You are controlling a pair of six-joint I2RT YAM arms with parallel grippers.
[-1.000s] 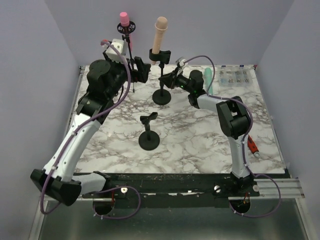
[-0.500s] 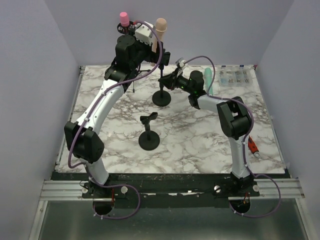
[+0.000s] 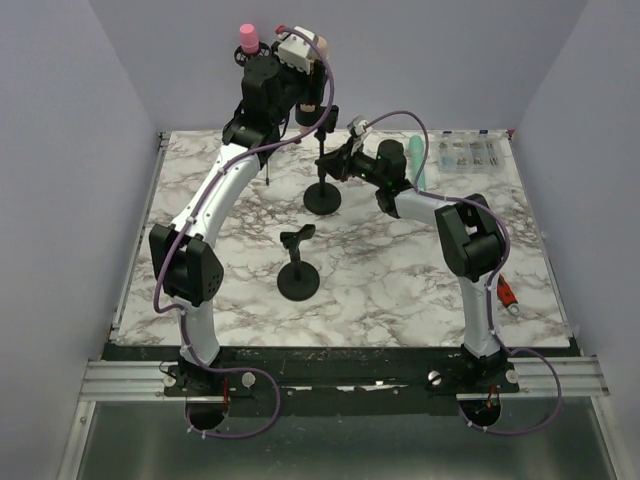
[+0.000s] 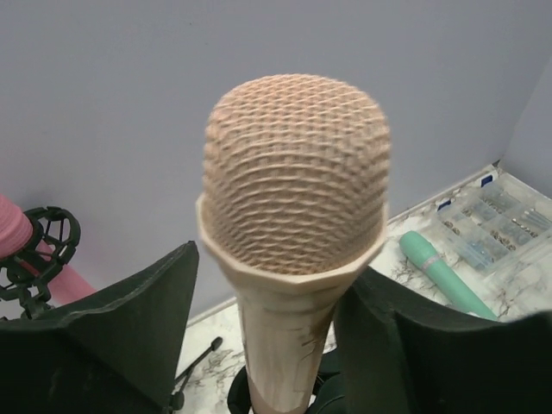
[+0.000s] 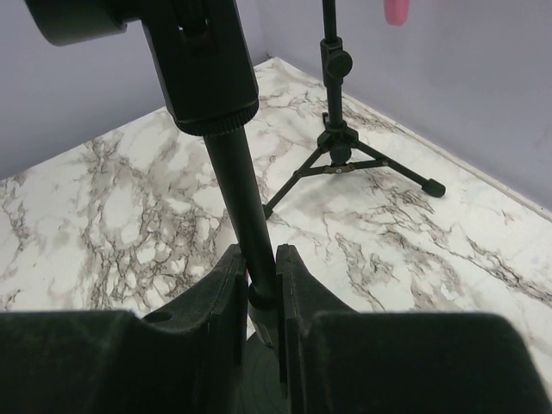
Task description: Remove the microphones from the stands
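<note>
The beige microphone (image 4: 296,177) stands upright in its black stand (image 3: 322,197) at the back of the table; in the top view only a strip of it (image 3: 321,80) shows behind my left wrist. My left gripper (image 4: 272,267) (image 3: 305,80) straddles the handle just under the head. A gap shows between the left finger (image 4: 138,319) and the handle, while the right finger (image 4: 388,336) sits close against it. My right gripper (image 5: 261,267) (image 3: 337,160) is shut on the stand's pole (image 5: 237,181), about halfway up, above the round base.
A pink microphone (image 3: 247,38) on a tripod stand (image 5: 338,147) rises at the back left. A small empty stand (image 3: 298,270) sits mid-table. A teal microphone (image 3: 416,160) and a clear parts box (image 3: 465,152) lie back right, a red tool (image 3: 506,292) at the right edge.
My left arm has swung from the back left over to the beige microphone, and its jaws now stand around the handle. The right arm has kept still on the pole.
</note>
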